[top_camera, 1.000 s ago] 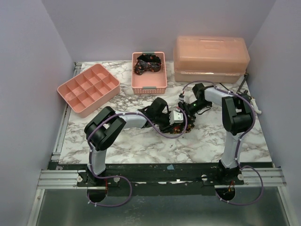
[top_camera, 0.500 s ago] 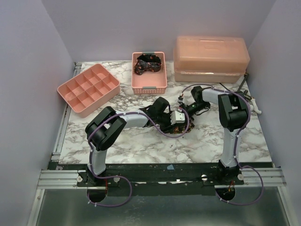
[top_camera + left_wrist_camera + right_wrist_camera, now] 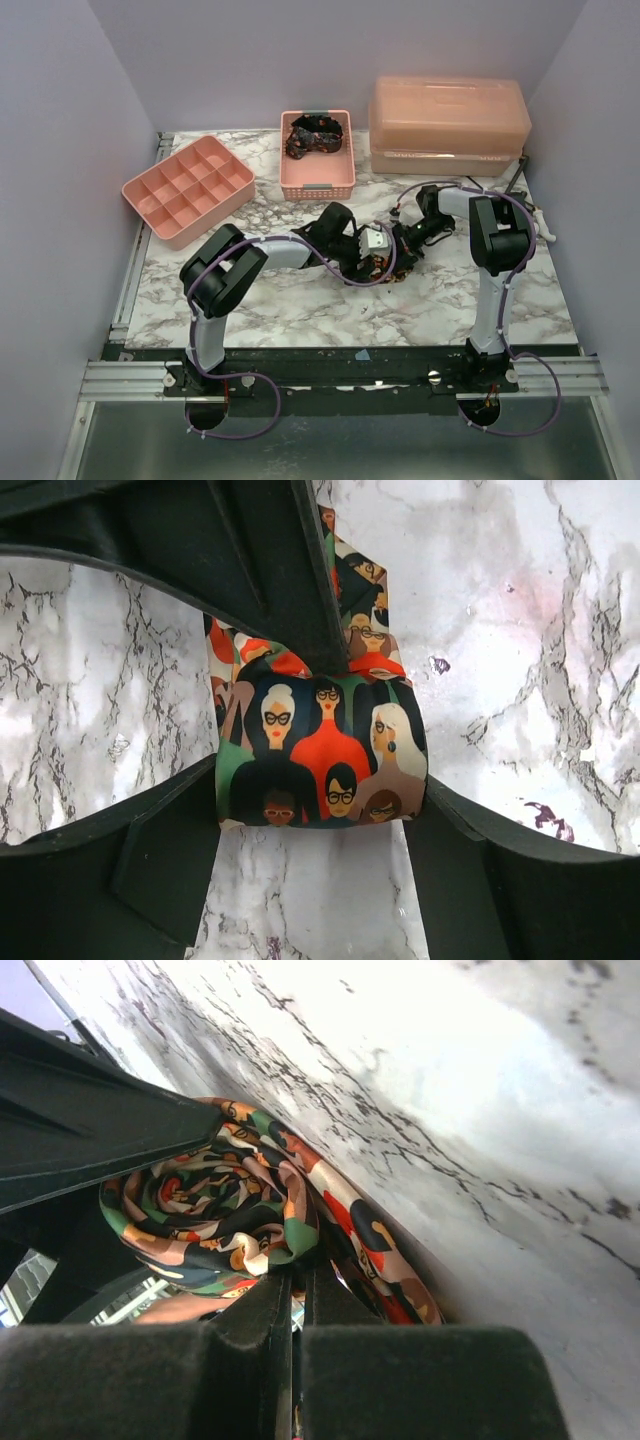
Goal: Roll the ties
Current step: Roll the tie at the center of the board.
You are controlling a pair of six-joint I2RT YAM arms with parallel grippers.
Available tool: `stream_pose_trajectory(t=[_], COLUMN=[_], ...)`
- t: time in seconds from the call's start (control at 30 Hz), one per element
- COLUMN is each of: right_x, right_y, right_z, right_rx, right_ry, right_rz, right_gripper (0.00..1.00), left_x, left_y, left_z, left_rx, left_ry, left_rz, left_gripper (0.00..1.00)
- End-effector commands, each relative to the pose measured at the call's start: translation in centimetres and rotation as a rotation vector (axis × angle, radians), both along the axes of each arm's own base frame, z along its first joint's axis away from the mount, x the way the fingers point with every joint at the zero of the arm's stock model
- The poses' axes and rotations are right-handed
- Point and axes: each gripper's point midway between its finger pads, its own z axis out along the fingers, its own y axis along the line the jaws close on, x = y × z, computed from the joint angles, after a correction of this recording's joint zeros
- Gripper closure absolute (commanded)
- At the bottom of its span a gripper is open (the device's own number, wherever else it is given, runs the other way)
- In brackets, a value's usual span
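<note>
A tie printed with faces in red, orange and green lies rolled up (image 3: 320, 750) on the marble table between the fingers of my left gripper (image 3: 320, 805). That gripper is open, and the roll's sides touch both fingers. From the right, my right gripper (image 3: 297, 1278) is shut, its tips nipped on a fold at the edge of the roll (image 3: 215, 1210). The tie's loose tail (image 3: 375, 1250) runs past the right finger. In the top view both grippers meet over the roll (image 3: 388, 272) at mid-table. A second, darker tie (image 3: 315, 135) lies bunched in the pink basket.
The pink basket (image 3: 317, 186) stands at the back centre. A pink divided tray (image 3: 187, 190) is at the back left and a pink lidded box (image 3: 448, 125) at the back right. Purple cables loop from both arms over the table.
My left gripper's jaws have widened around the roll. My right gripper has gone from open to shut at the roll's edge.
</note>
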Motion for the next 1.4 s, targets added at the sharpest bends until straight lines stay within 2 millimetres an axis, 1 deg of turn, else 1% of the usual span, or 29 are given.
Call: stream_pose_trajectory(t=[0.0, 0.1, 0.27, 0.33, 0.4, 0.47, 0.53, 0.57, 0.6, 0.63, 0.7, 0.77, 0.83, 0.93, 1.0, 1.13, 1.27, 1.33, 1.37], right_x=[0.3, 0.4, 0.7, 0.9, 1.2, 1.5, 1.7, 1.9, 1.9, 1.9, 2.0, 1.9, 1.6, 0.8, 0.4, -0.2, -0.1, 0.1, 0.1], right_y=[-4.3, -4.9, -5.7, -5.8, -5.6, -5.0, -4.4, -4.1, -3.8, -3.4, -2.7, -2.0, -1.4, -0.4, 0.0, 0.3, 0.8, 0.6, 0.3], right_z=[-6.7, -7.2, -7.6, -7.8, -7.6, -6.8, -5.7, -5.1, -4.2, -3.2, -0.9, 1.2, 3.0, 5.0, 6.0, 7.0, 7.5, 6.6, 5.5], right_rx=[-0.287, -0.324, -0.364, -0.367, -0.359, -0.326, -0.287, -0.265, -0.240, -0.209, -0.122, -0.052, 0.013, 0.100, 0.147, 0.187, 0.221, 0.186, 0.146], right_ry=[-0.092, -0.104, -0.138, -0.150, -0.165, -0.175, -0.181, -0.181, -0.175, -0.174, -0.174, -0.177, -0.177, -0.167, -0.157, -0.141, -0.131, -0.120, -0.118], right_rz=[0.120, 0.130, 0.145, 0.154, 0.154, 0.151, 0.146, 0.141, 0.141, 0.132, 0.110, 0.095, 0.087, 0.079, 0.075, 0.076, 0.061, 0.047, 0.050], right_gripper=[1.00, 0.99, 0.99, 0.99, 0.99, 0.99, 0.99, 0.96, 0.90, 0.81, 0.68, 0.60, 0.56, 0.51, 0.48, 0.41, 0.37, 0.39, 0.44], left_x=[-0.5, -0.3, -0.6, -0.5, -0.5, -0.6, -0.7, -0.7, -0.8, -0.9, -1.5, -1.9, -2.3, -2.4, -2.2, -1.9, -1.8, -1.9, -1.9], left_y=[-1.0, -1.4, -2.5, -2.9, -3.3, -3.3, -2.8, -2.4, -1.8, -1.2, 0.4, 1.6, 2.5, 2.8, 2.7, 2.4, 2.0, 2.0, 2.0], left_z=[1.0, 1.1, 1.1, 0.8, 0.4, -0.2, -1.1, -1.5, -2.1, -2.8, -4.4, -5.7, -6.4, -6.8, -6.7, -6.5, -6.4, -6.4, -6.4], left_rx=[-0.074, -0.084, -0.106, -0.105, -0.089, -0.054, -0.001, 0.028, 0.066, 0.101, 0.183, 0.242, 0.277, 0.306, 0.310, 0.311, 0.311, 0.311, 0.309], left_ry=[0.015, 0.016, 0.029, 0.041, 0.053, 0.065, 0.073, 0.064, 0.061, 0.062, 0.077, 0.085, 0.084, 0.081, 0.079, 0.080, 0.080, 0.082, 0.083], left_rz=[-0.036, -0.040, -0.050, -0.043, -0.030, -0.018, 0.001, 0.014, 0.026, 0.035, 0.045, 0.053, 0.054, 0.048, 0.045, 0.044, 0.037, 0.036, 0.035], left_gripper=[0.27, 0.27, 0.27, 0.30, 0.35, 0.46, 0.62, 0.70, 0.77, 0.82, 0.87, 0.88, 0.88, 0.88, 0.88, 0.88, 0.87, 0.85, 0.84])
